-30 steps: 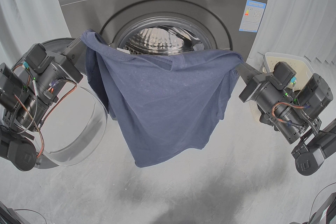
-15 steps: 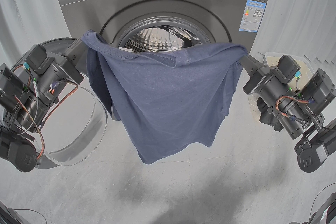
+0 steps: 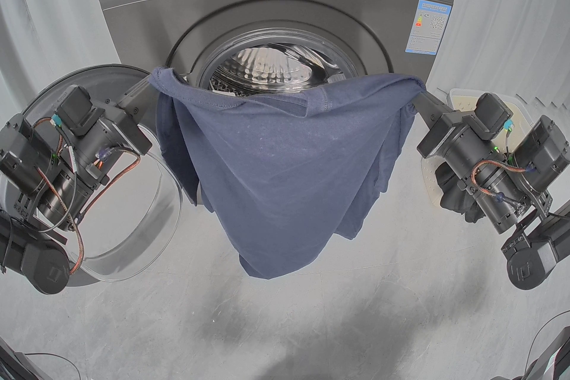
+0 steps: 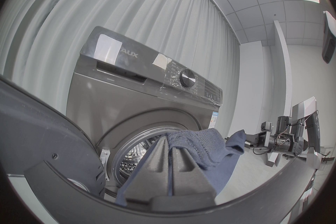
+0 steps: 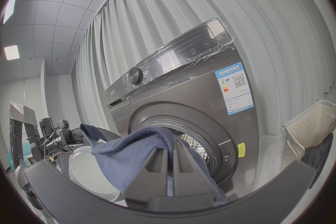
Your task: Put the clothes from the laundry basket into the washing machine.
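Note:
A navy blue T-shirt (image 3: 279,161) hangs spread out in front of the grey washing machine (image 3: 273,1), just before its open drum (image 3: 270,69). My left gripper (image 3: 155,79) is shut on the shirt's left shoulder, and my right gripper (image 3: 415,96) is shut on its right shoulder. In the left wrist view the fingers (image 4: 159,161) pinch the navy blue T-shirt (image 4: 206,146) near the drum (image 4: 140,154). The right wrist view shows my right gripper (image 5: 169,158) clamped on the navy blue T-shirt (image 5: 129,154). The white laundry basket (image 3: 510,108) stands at the right, with a dark garment (image 5: 318,154) in it.
The round washer door (image 3: 113,197) stands swung open at the left, just below my left arm. Grey curtains (image 3: 522,13) hang behind the machine. The floor (image 3: 356,316) in front is bare grey.
My left gripper has moved right and slightly down toward the drum with its shirt corner. My right gripper has shifted right, keeping the shirt about as wide. The hem has swung a little.

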Robot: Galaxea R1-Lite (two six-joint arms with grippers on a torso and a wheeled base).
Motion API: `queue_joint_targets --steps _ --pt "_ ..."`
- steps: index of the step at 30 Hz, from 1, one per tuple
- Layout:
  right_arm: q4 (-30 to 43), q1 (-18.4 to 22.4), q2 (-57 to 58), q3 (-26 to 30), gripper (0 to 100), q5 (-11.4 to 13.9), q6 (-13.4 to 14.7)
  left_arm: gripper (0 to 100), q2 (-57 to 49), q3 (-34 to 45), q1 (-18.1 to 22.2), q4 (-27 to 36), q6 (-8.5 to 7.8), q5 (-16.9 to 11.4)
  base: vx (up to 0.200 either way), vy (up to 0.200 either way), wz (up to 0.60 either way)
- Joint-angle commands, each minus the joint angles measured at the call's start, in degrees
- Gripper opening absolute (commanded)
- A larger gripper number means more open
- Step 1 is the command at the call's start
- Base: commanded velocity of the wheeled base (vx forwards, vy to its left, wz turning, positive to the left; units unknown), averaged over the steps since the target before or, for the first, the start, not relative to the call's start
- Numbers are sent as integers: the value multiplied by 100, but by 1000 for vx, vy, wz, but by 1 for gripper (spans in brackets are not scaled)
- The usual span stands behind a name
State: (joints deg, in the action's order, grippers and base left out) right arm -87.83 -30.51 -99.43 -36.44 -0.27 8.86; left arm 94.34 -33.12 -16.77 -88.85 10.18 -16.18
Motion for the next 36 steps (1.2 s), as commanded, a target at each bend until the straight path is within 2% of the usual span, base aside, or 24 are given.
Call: queue_joint_targets --steps 1,30,33,36 --pt "-6 19 2 -4 0 0 1 0 163 16 25 -10 2 1 0 0 0" --pt "38 204 64 -21 0 18 1 0 286 104 51 -1 2 1 0 0 0" --pt "38 151 29 40 0 9 1 0 286 104 -63 -1 10 -8 0 0 0" --pt "-15 72 -33 146 0 0 19 0 313 60 -493 -10 19 -8 0 0 0"
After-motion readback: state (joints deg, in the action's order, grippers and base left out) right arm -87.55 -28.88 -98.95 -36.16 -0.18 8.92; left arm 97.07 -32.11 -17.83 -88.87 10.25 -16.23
